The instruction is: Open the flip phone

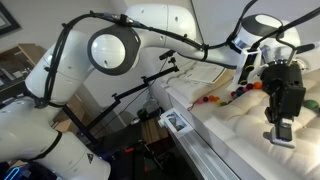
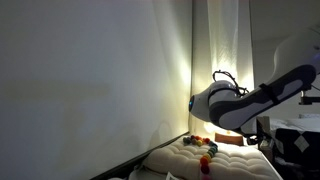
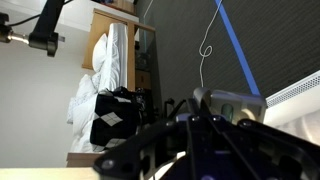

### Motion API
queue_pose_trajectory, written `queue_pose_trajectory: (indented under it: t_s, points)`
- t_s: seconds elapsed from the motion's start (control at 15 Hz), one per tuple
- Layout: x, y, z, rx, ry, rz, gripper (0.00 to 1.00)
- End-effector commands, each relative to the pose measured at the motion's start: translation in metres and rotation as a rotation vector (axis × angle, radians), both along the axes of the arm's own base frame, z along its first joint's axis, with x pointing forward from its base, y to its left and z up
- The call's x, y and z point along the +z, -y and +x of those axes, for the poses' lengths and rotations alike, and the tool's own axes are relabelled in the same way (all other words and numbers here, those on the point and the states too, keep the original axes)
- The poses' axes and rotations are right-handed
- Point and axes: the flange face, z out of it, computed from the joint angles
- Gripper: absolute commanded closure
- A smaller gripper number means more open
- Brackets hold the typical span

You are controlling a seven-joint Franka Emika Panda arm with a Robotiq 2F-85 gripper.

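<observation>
In an exterior view the fingers (image 1: 279, 131) hang over the surface (image 1: 235, 130), too small to tell whether they stand apart; whether the phone lies beneath cannot be told. The surface runs off the right edge. The beads (image 2: 205, 146) blur into coloured specks. In the wrist view the gripper (image 3: 200, 145) is a dark blur along the bottom edge.

Ext view sitting close behind arm (image 1: 110, 48), facing mattress (image 1: 235, 125); ext view looking low along wall (image 2: 90, 80). Both sharing mattress, beads (image 2: 205, 147). Wrist cam facing white bedding (image 3: 100, 85).
</observation>
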Motion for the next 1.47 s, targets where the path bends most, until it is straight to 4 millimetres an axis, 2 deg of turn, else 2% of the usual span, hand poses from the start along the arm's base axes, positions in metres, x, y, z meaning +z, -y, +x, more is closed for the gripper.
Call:
queue_pose_trajectory:
  t_s: [0.0,0.33,1.07,1.4]
  points:
    - [-0.007,-0.019,0.013,0.059,-0.013,-0.009,1.00]
    - [-0.019,-0.034,0.019,0.105,-0.005,-0.043,1.00]
    - [-0.038,-0.039,0.017,0.136,-0.054,-0.195,1.00]
    - [-0.033,-0.040,0.009,0.104,-0.117,-0.284,1.00]
